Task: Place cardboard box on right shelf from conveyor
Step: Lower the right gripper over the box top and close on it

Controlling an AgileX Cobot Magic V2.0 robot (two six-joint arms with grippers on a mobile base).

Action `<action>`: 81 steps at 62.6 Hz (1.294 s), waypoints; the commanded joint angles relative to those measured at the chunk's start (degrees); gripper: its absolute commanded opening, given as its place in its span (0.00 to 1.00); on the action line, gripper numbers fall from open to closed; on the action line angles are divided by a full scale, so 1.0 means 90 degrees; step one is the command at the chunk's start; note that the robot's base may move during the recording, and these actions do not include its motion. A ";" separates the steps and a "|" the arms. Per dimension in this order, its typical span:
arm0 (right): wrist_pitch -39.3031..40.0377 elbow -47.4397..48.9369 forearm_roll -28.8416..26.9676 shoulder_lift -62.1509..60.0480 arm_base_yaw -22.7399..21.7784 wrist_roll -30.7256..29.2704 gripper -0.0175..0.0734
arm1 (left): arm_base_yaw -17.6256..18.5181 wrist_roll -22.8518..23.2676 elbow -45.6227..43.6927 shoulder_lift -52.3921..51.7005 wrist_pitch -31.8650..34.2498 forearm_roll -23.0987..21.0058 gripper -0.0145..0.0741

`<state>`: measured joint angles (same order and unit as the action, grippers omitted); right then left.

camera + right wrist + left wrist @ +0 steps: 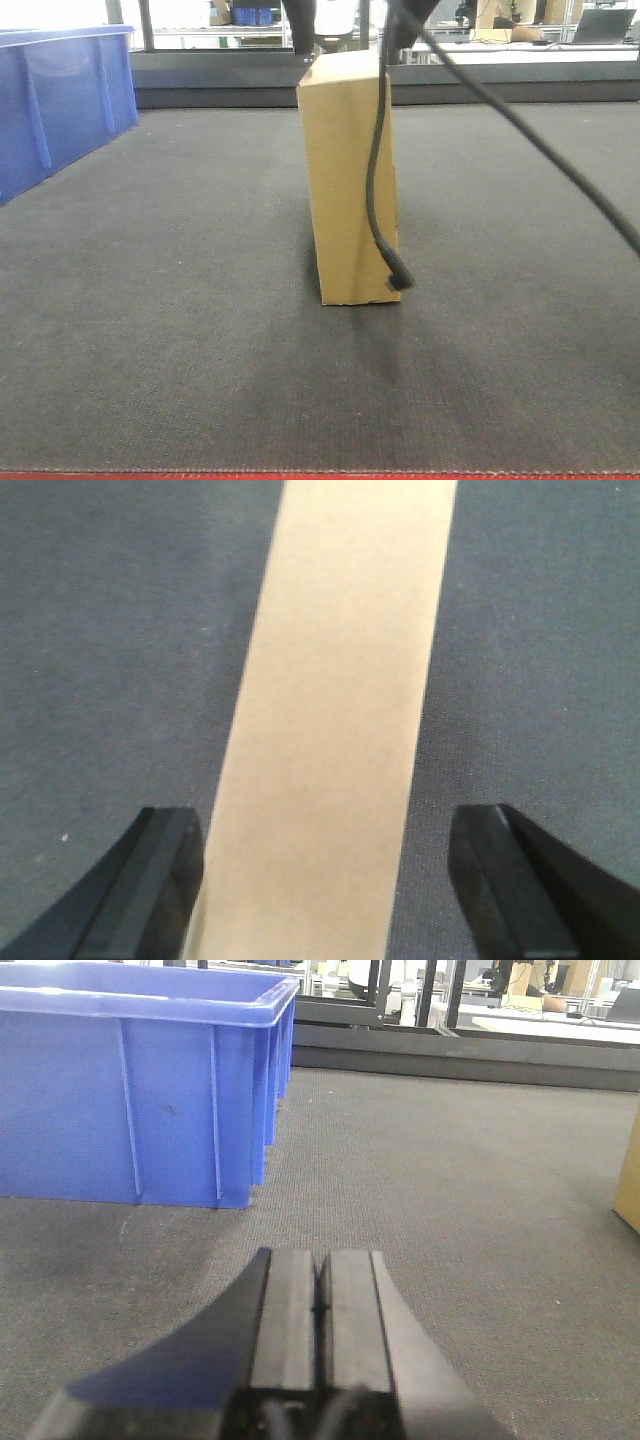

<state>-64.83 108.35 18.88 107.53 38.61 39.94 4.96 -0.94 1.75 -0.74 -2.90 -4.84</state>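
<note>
Tan cardboard box stands upright on the conveyor directly beneath my right gripper, jaws spread astride its narrow top, one finger almost touching, so I should centre, lower and squeeze evenly, I judge; my left gripper is clenched on nothing.

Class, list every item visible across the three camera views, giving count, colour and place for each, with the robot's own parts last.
tan rectangular cardboard box: one, tan-brown, upright mid-belt.
dark grey textured conveyor belt: one, red front edge, under everything.
blue plastic bin: one, blue, on the belt, left of the box.
black hanging cable: one, black, in front of the box.
left tool: one, black, shut, low over the belt.
right tool: one, black, open, fingers either side of the box.
</note>
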 commanded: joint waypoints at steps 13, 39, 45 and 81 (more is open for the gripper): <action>0.0468 0.0236 0.0280 -0.0221 0.0003 0.0210 0.86 | 0.0029 0.0032 -0.0023 -0.0073 0.0572 -0.0042 0.03; 0.0357 0.0225 0.0280 0.0148 -0.0018 0.0253 0.86 | 0.0029 0.0032 -0.0023 -0.0073 0.0572 -0.0042 0.03; 0.0325 0.0208 0.0280 0.0265 -0.0046 0.0253 0.86 | 0.0029 0.0032 -0.0023 -0.0073 0.0572 -0.0042 0.03; 0.0843 -0.0319 0.0137 -0.0232 -0.0691 -0.0469 0.44 | 0.0029 0.0032 -0.0023 -0.0073 0.0572 -0.0042 0.03</action>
<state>-61.03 104.91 17.89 111.23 33.95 39.48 4.96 -0.94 1.75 -0.74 -2.90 -4.84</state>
